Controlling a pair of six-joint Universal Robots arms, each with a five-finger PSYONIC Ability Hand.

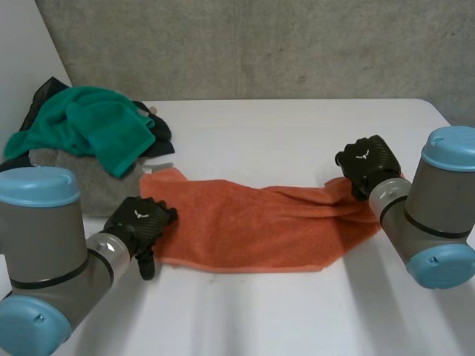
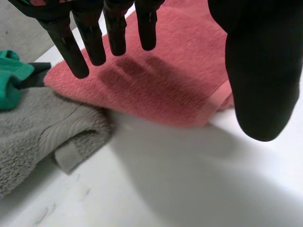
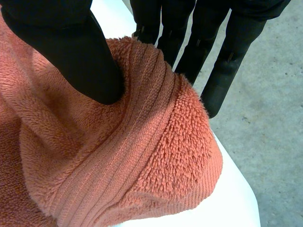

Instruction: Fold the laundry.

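Note:
An orange towel point(image 1: 245, 222) lies stretched across the middle of the white table point(image 1: 297, 133), bunched into folds toward its right end. My right hand point(image 1: 369, 162) holds that right end. In the right wrist view the thumb point(image 3: 71, 52) presses the towel's ribbed hem point(image 3: 118, 165) against the fingers behind it. My left hand point(image 1: 137, 222) hovers at the towel's left edge, near the front corner. Its fingers point(image 2: 90, 38) stand straight above the towel's corner point(image 2: 161, 80) and hold nothing.
A pile of laundry sits at the back left: a green towel point(image 1: 89, 122) on a grey towel point(image 1: 96, 185), with dark cloth point(image 1: 159, 130) behind. The grey towel point(image 2: 38, 137) lies right beside the orange towel's corner. My right hand is near the table's right edge.

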